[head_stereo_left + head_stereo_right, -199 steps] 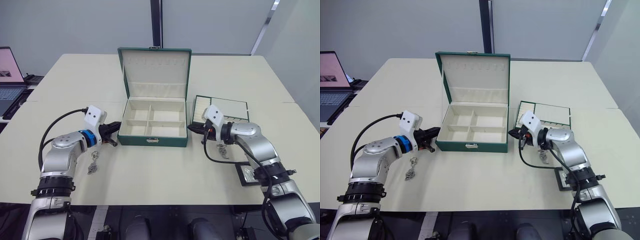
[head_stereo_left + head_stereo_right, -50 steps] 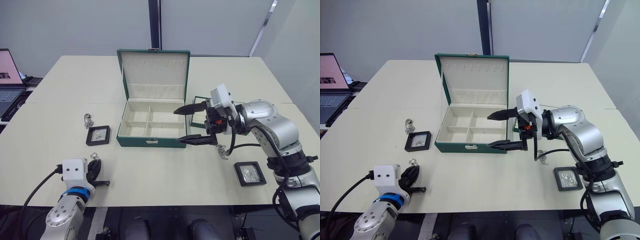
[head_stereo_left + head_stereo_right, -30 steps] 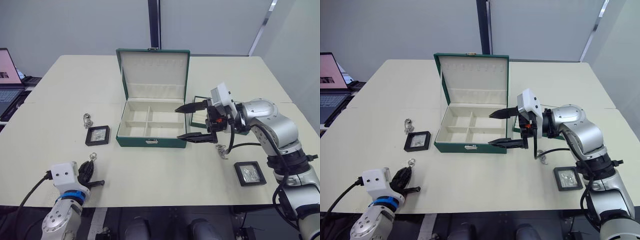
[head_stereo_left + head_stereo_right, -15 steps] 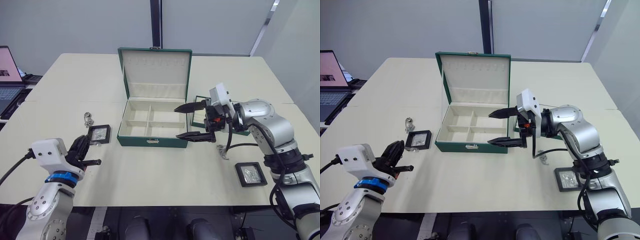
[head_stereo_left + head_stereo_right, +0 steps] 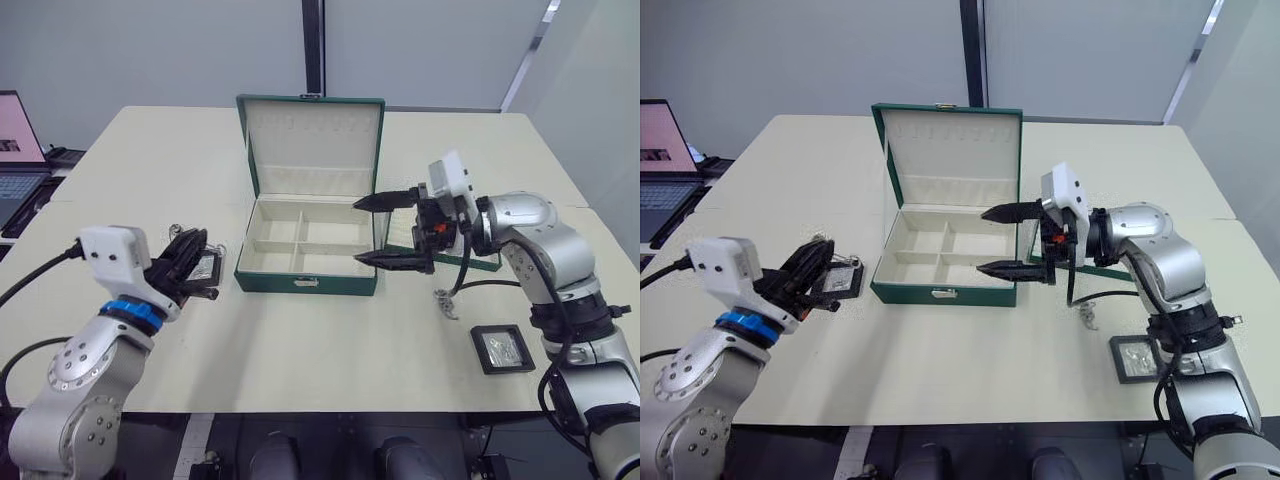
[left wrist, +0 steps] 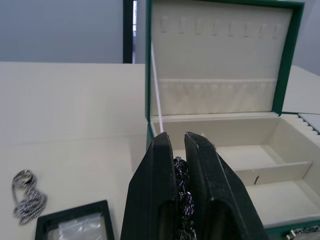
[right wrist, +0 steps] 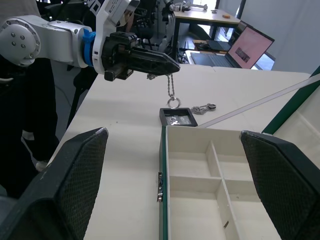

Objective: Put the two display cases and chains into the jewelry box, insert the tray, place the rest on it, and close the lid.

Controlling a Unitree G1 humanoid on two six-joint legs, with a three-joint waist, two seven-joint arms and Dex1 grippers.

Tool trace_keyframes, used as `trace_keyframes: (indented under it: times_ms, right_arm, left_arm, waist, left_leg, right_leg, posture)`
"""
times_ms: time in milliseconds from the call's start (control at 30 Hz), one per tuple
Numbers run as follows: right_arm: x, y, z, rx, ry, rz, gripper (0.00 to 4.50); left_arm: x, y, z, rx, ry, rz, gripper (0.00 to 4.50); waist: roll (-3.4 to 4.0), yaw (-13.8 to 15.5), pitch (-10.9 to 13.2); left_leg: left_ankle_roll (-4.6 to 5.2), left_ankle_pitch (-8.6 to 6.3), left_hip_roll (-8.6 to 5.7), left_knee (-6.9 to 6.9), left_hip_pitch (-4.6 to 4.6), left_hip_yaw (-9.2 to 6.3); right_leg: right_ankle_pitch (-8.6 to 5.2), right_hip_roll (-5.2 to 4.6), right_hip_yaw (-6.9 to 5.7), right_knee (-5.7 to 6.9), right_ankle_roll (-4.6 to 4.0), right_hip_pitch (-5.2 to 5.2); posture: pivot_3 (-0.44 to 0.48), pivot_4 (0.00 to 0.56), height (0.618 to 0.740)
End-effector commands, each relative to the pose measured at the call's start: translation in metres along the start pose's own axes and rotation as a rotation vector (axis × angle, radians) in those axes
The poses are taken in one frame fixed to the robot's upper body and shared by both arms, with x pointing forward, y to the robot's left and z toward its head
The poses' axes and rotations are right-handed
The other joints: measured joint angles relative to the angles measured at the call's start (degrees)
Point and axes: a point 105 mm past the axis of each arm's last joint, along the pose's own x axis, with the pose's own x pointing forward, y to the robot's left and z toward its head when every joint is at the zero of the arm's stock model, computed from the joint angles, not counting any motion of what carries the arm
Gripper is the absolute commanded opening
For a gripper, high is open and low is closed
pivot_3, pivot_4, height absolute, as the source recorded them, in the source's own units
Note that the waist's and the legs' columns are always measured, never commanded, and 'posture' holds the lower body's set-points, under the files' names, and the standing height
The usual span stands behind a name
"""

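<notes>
inside the jewelry box [image 5: 308, 245] every compartment looks empty. just left of it, the left gripper [image 7: 167, 66] pinches a dangling chain [image 7: 171, 91]; the right gripper [image 5: 385, 232] gapes wide, empty, at its right edge. nearly everything remains.

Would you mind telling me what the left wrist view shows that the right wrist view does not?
Left wrist view adds the lid with hook row and pocket, behind the left tool. Right wrist view adds the held chain dangling with its ring, a laptop, and the open right tool. Both show the jewelry box, one display case and a loose chain beside it.
</notes>
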Motion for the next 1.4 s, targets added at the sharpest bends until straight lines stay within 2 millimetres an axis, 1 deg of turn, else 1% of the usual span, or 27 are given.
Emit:
trace_keyframes:
  times_ms: [33, 133, 200, 267, 367, 467, 567, 667, 767, 1000, 1233, 1400]
  right_arm:
    - [-0.002, -0.001, 0.017, -0.038, -0.046, -0.032, 4.50]
    - [-0.006, -0.003, 0.015, -0.040, -0.039, -0.070, 4.50]
    - [-0.009, -0.003, 0.015, -0.040, -0.034, -0.097, 4.50]
    - [-0.011, -0.004, 0.014, -0.040, -0.030, -0.113, 4.50]
    - [-0.016, -0.006, 0.014, -0.042, -0.018, -0.149, 4.50]
    - [-0.022, -0.009, 0.015, -0.044, -0.010, -0.189, 4.50]
    - [-0.025, -0.014, 0.016, -0.047, -0.002, -0.229, 4.50]
    - [-0.027, -0.016, 0.015, -0.045, 0.012, -0.250, 4.50]
    - [-0.030, -0.019, 0.012, -0.044, 0.039, -0.266, 4.50]
    - [-0.031, -0.022, 0.009, -0.040, 0.058, -0.270, 4.50]
    - [-0.030, -0.021, 0.007, -0.041, 0.063, -0.260, 4.50]
    - [-0.030, -0.021, 0.007, -0.040, 0.064, -0.254, 4.50]
  left_arm:
    - [0.018, -0.009, 0.009, 0.004, -0.017, -0.066, 0.06]
    - [0.041, -0.014, 0.015, 0.011, -0.029, -0.079, 0.06]
    - [0.055, -0.017, 0.015, 0.018, -0.026, -0.062, 0.06]
    - [0.062, -0.019, 0.014, 0.022, -0.027, -0.051, 0.06]
    - [0.079, -0.028, 0.010, 0.010, -0.042, -0.016, 0.06]
    - [0.092, -0.027, -0.002, -0.027, -0.036, 0.077, 0.06]
    - [0.098, -0.026, -0.013, -0.021, -0.013, 0.137, 0.06]
    - [0.102, -0.029, -0.017, -0.019, -0.014, 0.147, 0.06]
    - [0.107, -0.024, -0.021, -0.023, -0.004, 0.184, 0.06]
    - [0.116, -0.021, -0.027, -0.012, 0.007, 0.165, 0.06]
    - [0.120, -0.019, -0.037, -0.018, 0.043, 0.169, 0.06]
    - [0.122, -0.021, -0.038, -0.025, 0.039, 0.166, 0.06]
  waist:
    - [-0.01, 0.1, 0.0]
    - [-0.02, 0.2, 0.0]
    - [-0.02, 0.2, 0.0]
    - [-0.02, 0.2, 0.0]
    - [-0.03, 0.1, 0.0]
    - [-0.05, 0.2, 0.0]
    - [-0.04, 0.0, 0.0]
    - [-0.05, 0.1, 0.1]
    - [-0.06, 0.2, 0.1]
    - [-0.06, 0.2, 0.1]
    - [-0.06, 0.2, 0.1]
    - [-0.06, 0.2, 0.1]
  left_leg:
    - [0.00, 0.00, -0.01, 0.00, 0.00, 0.00]
    - [0.00, 0.00, -0.01, 0.01, -0.02, 0.01]
    - [0.00, 0.00, 0.00, 0.00, -0.03, 0.00]
    - [-0.01, 0.00, 0.00, 0.00, -0.05, 0.02]
    - [-0.01, 0.00, 0.00, 0.02, -0.06, 0.04]
    - [-0.01, 0.00, 0.00, 0.03, -0.07, 0.03]
    - [-0.01, 0.00, 0.00, 0.03, -0.06, 0.04]
    - [-0.01, 0.01, 0.00, 0.08, -0.06, 0.03]
    - [-0.01, 0.01, 0.00, 0.07, -0.08, 0.04]
    - [-0.02, 0.01, 0.00, 0.06, -0.07, 0.05]
    - [-0.02, 0.01, 0.00, 0.06, -0.08, 0.05]
    - [-0.02, 0.01, 0.00, 0.06, -0.08, 0.04]
  right_leg:
    - [0.00, 0.00, 0.01, -0.01, 0.00, 0.00]
    - [0.00, 0.00, 0.00, -0.03, 0.00, -0.01]
    - [0.00, 0.00, -0.01, -0.03, 0.00, -0.02]
    - [0.00, 0.00, 0.00, -0.05, 0.01, -0.02]
    - [0.00, 0.00, 0.04, -0.05, 0.01, -0.07]
    - [0.00, 0.01, 0.03, -0.03, 0.01, -0.05]
    - [0.01, 0.03, 0.08, -0.02, 0.02, -0.06]
    - [0.01, 0.03, 0.07, -0.02, 0.02, -0.08]
    - [0.01, 0.02, 0.06, -0.04, 0.02, -0.08]
    - [0.01, 0.02, 0.05, -0.01, 0.02, -0.07]
    - [0.01, 0.02, 0.05, -0.02, 0.02, -0.08]
    - [0.01, 0.02, 0.04, -0.02, 0.02, -0.07]
  posture:
    - [0.000, 0.150, 0.740]
    - [0.000, 0.150, 0.740]
    - [0.000, 0.150, 0.740]
    - [0.000, 0.150, 0.740]
    - [0.000, 0.150, 0.740]
    - [0.000, 0.150, 0.740]
    - [0.000, 0.150, 0.740]
    - [0.000, 0.150, 0.740]
    - [0.000, 0.150, 0.740]
    - [0.000, 0.150, 0.740]
    - [0.000, 0.150, 0.740]
    - [0.000, 0.150, 0.740]
